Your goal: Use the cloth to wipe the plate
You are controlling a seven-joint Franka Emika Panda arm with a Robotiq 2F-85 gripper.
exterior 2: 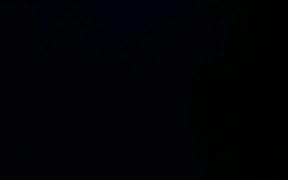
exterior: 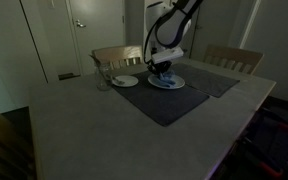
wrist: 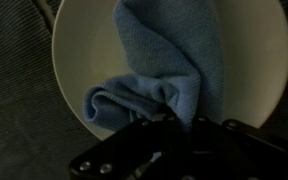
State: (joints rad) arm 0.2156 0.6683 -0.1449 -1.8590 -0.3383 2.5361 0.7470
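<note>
In the wrist view a blue cloth lies bunched on a cream plate. My gripper is at the bottom of that view, shut on a fold of the cloth and pressing it on the plate. In an exterior view the gripper stands over the plate at the far side of the table, on a dark placemat. The other exterior view is black and shows nothing.
A second small plate stands on the left end of the mat, and a clear glass stands beside the mat. Wooden chairs stand behind the table. A second dark mat lies further along. The grey tabletop spreads toward the camera.
</note>
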